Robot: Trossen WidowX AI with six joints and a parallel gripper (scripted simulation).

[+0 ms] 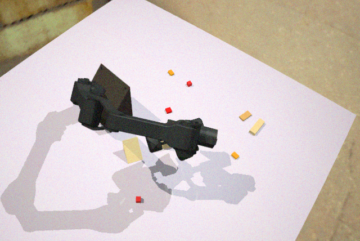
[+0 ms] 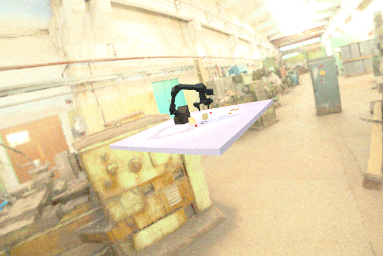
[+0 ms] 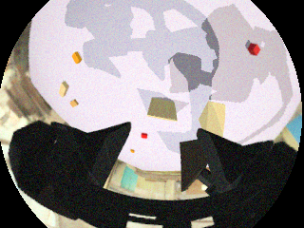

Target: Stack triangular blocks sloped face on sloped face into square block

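One pale yellow triangular block (image 1: 132, 150) (image 2: 192, 120) (image 3: 214, 118) rests on the table (image 1: 217, 63) (image 2: 213, 142) near the dark base box. The other triangular block (image 1: 166, 146) (image 2: 204, 116) (image 3: 162, 109) rests apart from it, farther from that box. It is mostly hidden by the arm in the top view, and its near face is shaded in the wrist view. My gripper (image 1: 170, 150) (image 2: 204, 109) (image 3: 164, 128) is wide open and empty. It hangs above this second block, tilted, with clear space between fingers and block in the exterior view.
The dark base box (image 1: 112, 86) (image 3: 190, 161) stands by the first block. Small red pieces (image 1: 168, 110) (image 1: 189, 83) (image 1: 138, 199) and orange pieces (image 1: 170, 72) (image 1: 235, 155) lie around. An orange-brown slab (image 1: 245, 115) and a tan bar (image 1: 256, 126) lie toward the right edge.
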